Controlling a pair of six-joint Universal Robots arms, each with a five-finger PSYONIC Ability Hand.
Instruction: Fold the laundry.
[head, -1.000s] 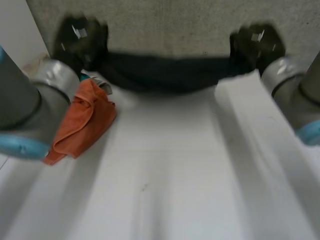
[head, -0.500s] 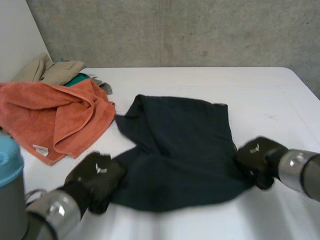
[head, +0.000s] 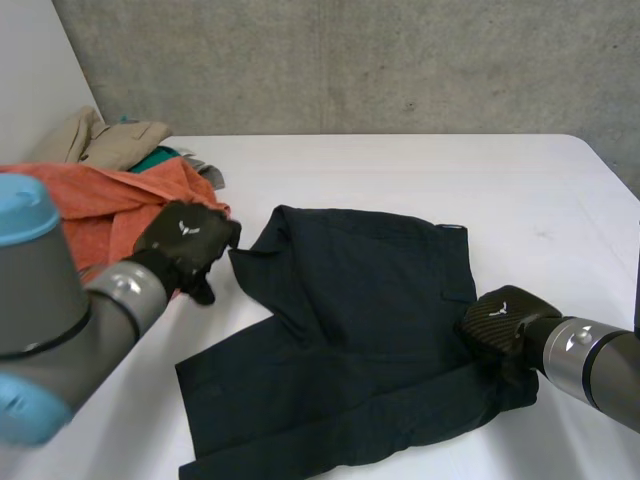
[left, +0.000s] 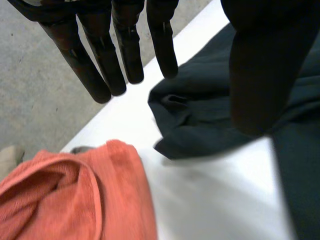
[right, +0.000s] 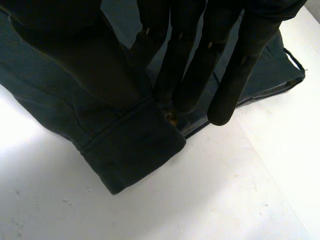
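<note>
The left hand (head: 187, 240) hangs with its fingers (left: 129, 50) straight and spread, well apart from the thumb and clamped on nothing. A crumpled corner of the dark garment (head: 360, 330) lies on the white table (head: 420, 170) just past its fingertips, and an orange towel (left: 60, 200) lies beside that corner. The right hand (head: 498, 322) is at the garment's opposite edge, its fingers (right: 182, 75) straight and close together with their tips at the cloth by a hemmed corner, the cloth pinched between them and the thumb.
</note>
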